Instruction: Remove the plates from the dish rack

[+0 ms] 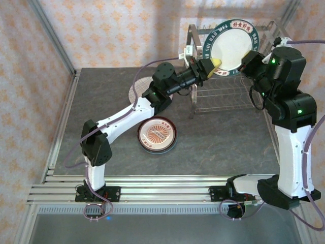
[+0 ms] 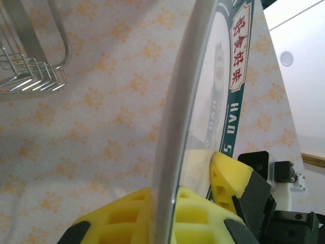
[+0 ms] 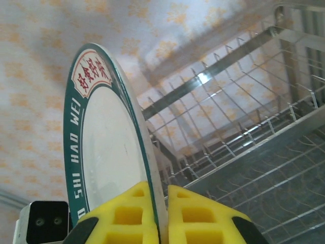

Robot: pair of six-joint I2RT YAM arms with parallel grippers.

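Orange-flowered wallpaper (image 1: 111, 30) on all sides, grey table (image 1: 218, 147) inside an aluminium frame. The dish rack (image 1: 223, 99) stands at the far right of the table, chrome wire, and its upper slots look empty from the right wrist view. The teal-and-white plate (image 1: 231, 48) is held on edge in the air, in front of and above the rack's top shelf, touching no wire as far as can be told. The left gripper (image 1: 213, 65) is pinching its lower left rim, yellow pads one on each face. The right gripper (image 1: 250, 55) is pinching the right rim the same way, its pads pressed on the edge. So both hold one plate: this looks like a hand-over between arms. Next move, likely: one gripper lets go before the other pulls, or the plate gets twisted between them. Then the plate gets carried down to the table. A dark-rimmed plate (image 1: 157, 134) with red marks already lies flat mid-table, and a pale plate (image 1: 136, 91) sits partly hidden under the left arm. The writing on the teal rim reads "SHI HAO WEI" in white letters, plus a cream panel with red Chinese characters. No other labels are legible.
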